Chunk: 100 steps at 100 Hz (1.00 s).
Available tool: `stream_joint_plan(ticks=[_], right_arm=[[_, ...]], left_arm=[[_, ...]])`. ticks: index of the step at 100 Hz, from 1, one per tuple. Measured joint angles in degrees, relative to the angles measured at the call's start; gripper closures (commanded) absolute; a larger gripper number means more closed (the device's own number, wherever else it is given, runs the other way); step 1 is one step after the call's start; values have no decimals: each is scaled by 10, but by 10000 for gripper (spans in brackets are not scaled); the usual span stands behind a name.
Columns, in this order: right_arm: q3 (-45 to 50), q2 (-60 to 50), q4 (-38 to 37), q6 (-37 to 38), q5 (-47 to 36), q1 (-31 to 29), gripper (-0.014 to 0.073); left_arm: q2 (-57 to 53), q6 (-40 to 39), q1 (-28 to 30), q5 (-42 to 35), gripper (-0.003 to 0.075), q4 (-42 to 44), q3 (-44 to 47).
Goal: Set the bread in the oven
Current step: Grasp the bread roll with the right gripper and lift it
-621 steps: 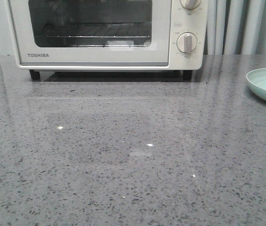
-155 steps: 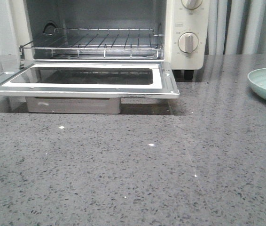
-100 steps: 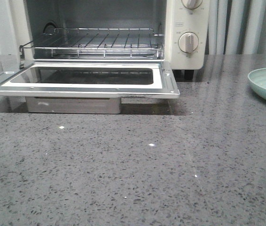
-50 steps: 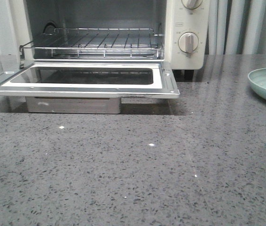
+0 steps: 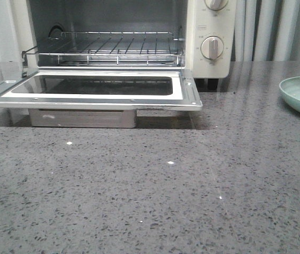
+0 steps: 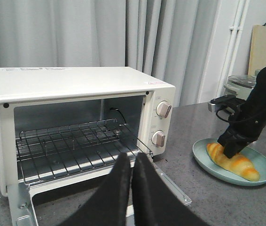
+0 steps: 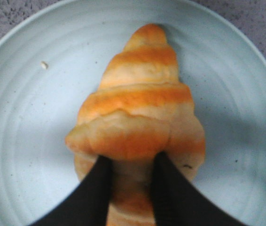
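Bread on plate, right tool seemingly pinching it; oven door open; left tool closed.

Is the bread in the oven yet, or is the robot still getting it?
Not yet. The oven door is already down and its wire rack is bare. The right gripper has its fingers around the middle of the bread, which lies on the pale blue plate. Lifting it, carrying it over and setting it on the rack are left.
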Motion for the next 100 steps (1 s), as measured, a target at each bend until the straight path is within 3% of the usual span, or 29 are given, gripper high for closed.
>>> stream_joint_plan(ticks=[3,38,60,80,100], right_arm=[[0,2,0,0,1,0,669],[-34,2,-2,-2,50,8,667],[-98,-57,-2,-26,120,65,667],[-130,-109,22,-48,136,149,667],[-147,-144,61,-54,141,270,666]], left_arm=[[-3,0,0,0,742,0,0],[-40,1,0,0,742,6,-1],[-42,1,14,2,742,41,-23],[-43,-22,102,-6,742,50,-30],[-43,-31,212,-2,742,50,-30]])
